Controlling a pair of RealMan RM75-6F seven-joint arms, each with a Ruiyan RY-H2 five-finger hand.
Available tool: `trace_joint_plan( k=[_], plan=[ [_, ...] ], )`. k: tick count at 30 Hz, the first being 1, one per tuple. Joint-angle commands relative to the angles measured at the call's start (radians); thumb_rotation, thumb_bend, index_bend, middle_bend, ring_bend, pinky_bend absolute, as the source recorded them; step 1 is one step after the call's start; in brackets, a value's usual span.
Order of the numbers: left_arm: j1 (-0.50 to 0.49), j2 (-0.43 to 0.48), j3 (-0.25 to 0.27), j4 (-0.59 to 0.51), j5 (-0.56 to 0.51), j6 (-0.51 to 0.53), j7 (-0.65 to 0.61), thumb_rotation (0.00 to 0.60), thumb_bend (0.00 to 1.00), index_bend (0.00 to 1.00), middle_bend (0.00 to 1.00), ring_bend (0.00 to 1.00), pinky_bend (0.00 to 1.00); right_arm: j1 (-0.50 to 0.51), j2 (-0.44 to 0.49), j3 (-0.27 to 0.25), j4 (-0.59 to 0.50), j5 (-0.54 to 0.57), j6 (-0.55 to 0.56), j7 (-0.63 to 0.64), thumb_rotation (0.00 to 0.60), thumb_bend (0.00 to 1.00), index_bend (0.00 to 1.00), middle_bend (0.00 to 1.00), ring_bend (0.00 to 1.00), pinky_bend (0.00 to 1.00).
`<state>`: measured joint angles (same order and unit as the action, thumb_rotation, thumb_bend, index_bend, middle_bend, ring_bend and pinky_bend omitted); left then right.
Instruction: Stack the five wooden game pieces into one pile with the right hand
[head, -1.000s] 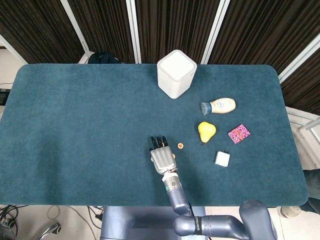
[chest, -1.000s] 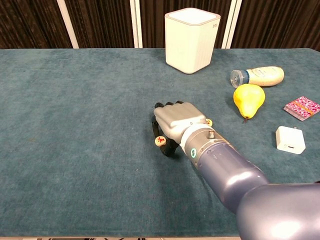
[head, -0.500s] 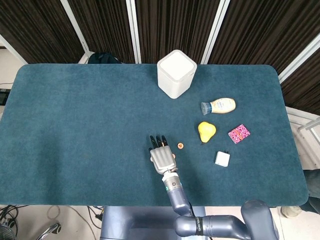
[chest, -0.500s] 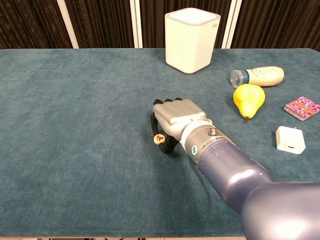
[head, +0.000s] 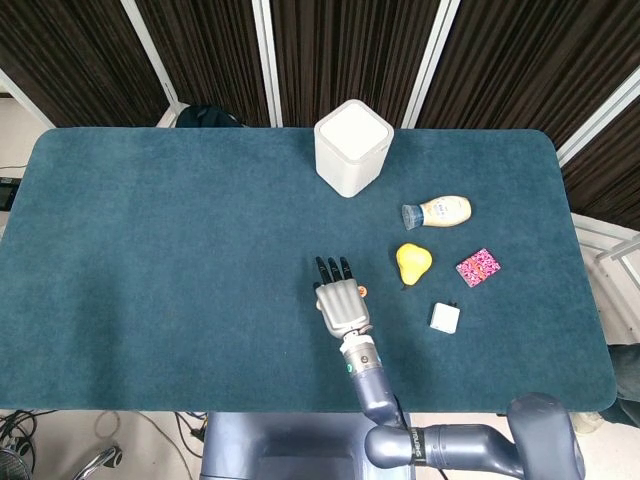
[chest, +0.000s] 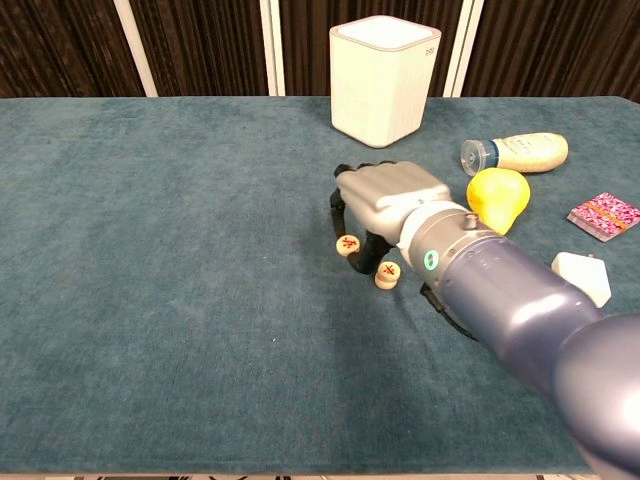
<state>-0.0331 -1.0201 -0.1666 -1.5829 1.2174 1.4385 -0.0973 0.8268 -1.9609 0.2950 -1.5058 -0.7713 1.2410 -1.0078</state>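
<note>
At three o'clock of the right hand (chest: 390, 200) (pinching a game piece (chest: 348, 245)) lies a pear (chest: 497, 196); another piece (chest: 387, 274) sits at six.

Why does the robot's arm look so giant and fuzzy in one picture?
In the chest view the right arm sits very near the camera, so it bulges huge and its lower edge goes soft, while the right hand and the wooden pieces look sharp. In the head view the arm looks thin and crisp.
</note>
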Motion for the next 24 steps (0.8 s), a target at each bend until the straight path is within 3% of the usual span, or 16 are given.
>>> trace_joint_plan(
  k=[1, 24],
  plan=[
    [0.000, -0.001, 0.000, -0.001, 0.000, 0.001, 0.001, 0.600, 0.15, 0.05, 0.00, 0.00, 0.09, -0.010, 0.023, -0.006, -0.020, 0.007, 0.000, 0.003, 0.600, 0.44, 0.49, 0.00, 0.00, 0.00],
    [-0.002, -0.003, 0.000, 0.000, -0.001, -0.001, 0.009, 0.600, 0.15, 0.05, 0.00, 0.00, 0.09, -0.030, 0.050, -0.057, -0.032, 0.006, 0.006, 0.037, 0.600, 0.44, 0.49, 0.00, 0.00, 0.00]
  ],
)
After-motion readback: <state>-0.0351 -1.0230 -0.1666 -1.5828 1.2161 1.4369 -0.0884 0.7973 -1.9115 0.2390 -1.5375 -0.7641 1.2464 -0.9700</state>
